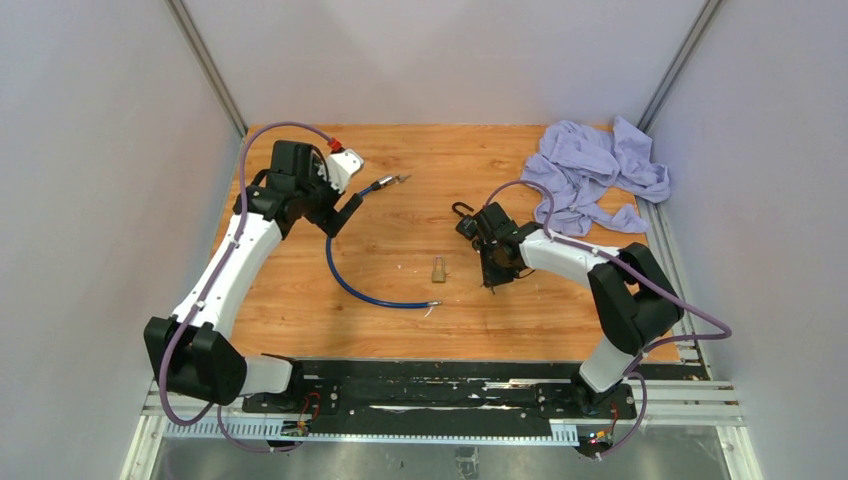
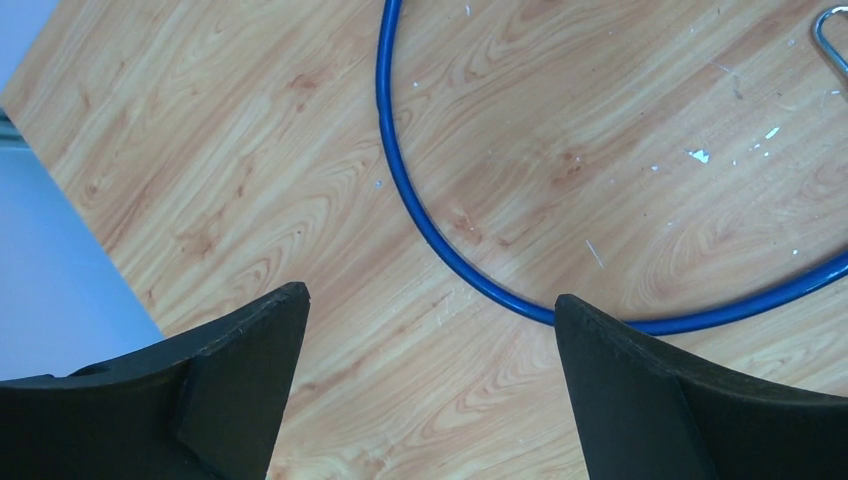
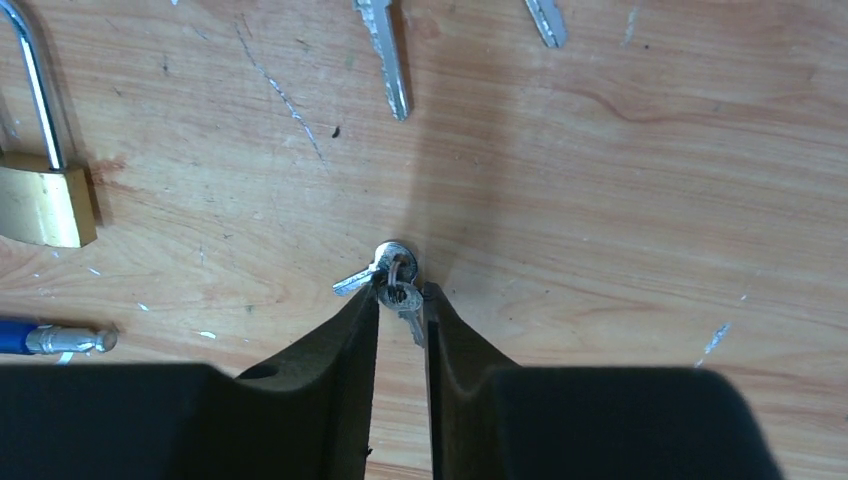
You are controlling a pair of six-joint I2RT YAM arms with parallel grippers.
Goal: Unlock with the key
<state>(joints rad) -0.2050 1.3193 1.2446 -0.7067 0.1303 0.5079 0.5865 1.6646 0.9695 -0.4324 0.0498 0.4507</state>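
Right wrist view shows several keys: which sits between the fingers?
The small ringed key bunch, lying between the right fingers. The loose key and the cut-off key lie beyond, near the view's top edge.

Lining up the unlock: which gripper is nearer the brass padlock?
Right. The right gripper sits beside the padlock, jaws straddling the keys; the left gripper is far off, over the blue cable.

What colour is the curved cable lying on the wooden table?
Blue cable; clearest in the left wrist view.

scuffed wood-grain table (image 3: 620, 220); brass padlock (image 3: 40, 205); shiny metal keys (image 3: 392, 263); glossy blue cable (image 2: 420, 215).
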